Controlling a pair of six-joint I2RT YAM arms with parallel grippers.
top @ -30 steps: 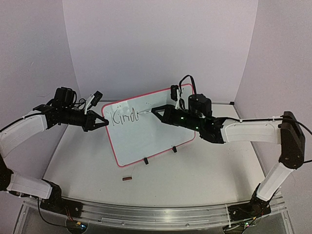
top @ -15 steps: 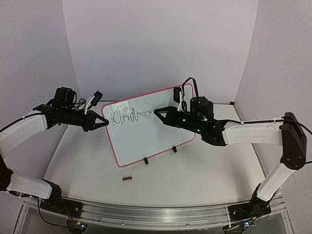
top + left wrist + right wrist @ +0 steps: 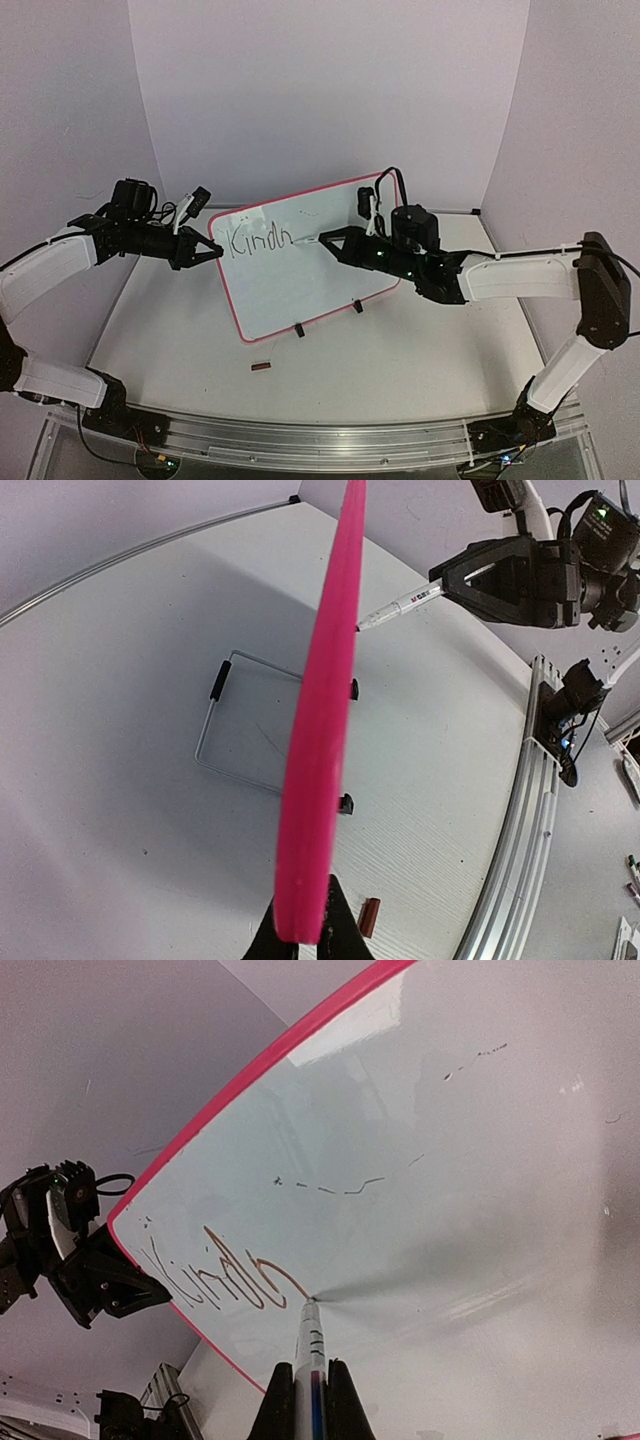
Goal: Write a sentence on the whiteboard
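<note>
The whiteboard point(image 3: 310, 260), glossy white with a thin red rim, stands tilted on two black clip feet. Dark lettering reading "Kindn" point(image 3: 256, 240) runs across its upper left. My left gripper point(image 3: 215, 253) is shut on the board's left edge; in the left wrist view the red rim point(image 3: 320, 730) sits edge-on between the jaws. My right gripper point(image 3: 327, 239) is shut on a white marker point(image 3: 309, 1355). The marker tip touches the board at the end of the lettering point(image 3: 225, 1280) in the right wrist view. The marker also shows in the left wrist view point(image 3: 400, 605).
A small dark red marker cap point(image 3: 261, 366) lies on the white table in front of the board, also in the left wrist view point(image 3: 370, 917). A wire stand point(image 3: 240, 725) props the board from behind. An aluminium rail point(image 3: 320, 440) runs along the near edge.
My right gripper moved the marker rightward along the board, and the lettering grew from "Kind" by another letter. The left arm and board stayed still.
</note>
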